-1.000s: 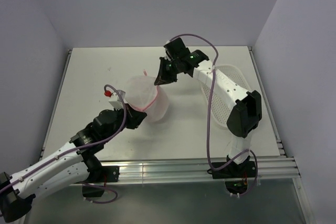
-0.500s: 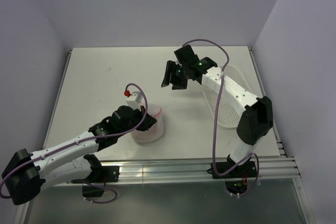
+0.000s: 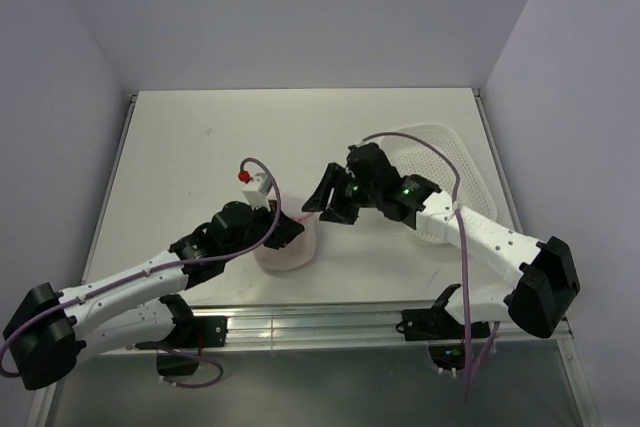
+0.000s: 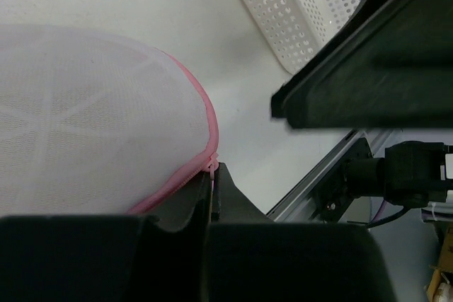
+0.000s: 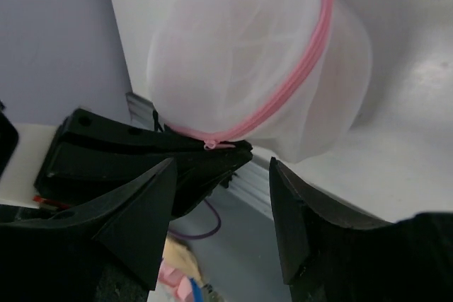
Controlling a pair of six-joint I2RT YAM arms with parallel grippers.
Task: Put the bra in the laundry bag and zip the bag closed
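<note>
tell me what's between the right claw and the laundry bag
Nothing but a short strip of bare table. The top view shows the open right claw close to the laundry bag, with nothing between them.

The laundry bag [image 5: 248, 54] is fine, translucent white mesh cloth, soft and matt, with a pink fabric zipper rim. Right of the bag, the basket [image 4: 297, 12] is white perforated plastic, faintly glossy. The desk [image 3: 200, 147] beneath the bag looks smooth, matt white. The left gripper [image 4: 212, 185] has matt black plastic jaws.

white table [image 3: 200, 137], pale lilac walls [image 3: 300, 7]
</note>
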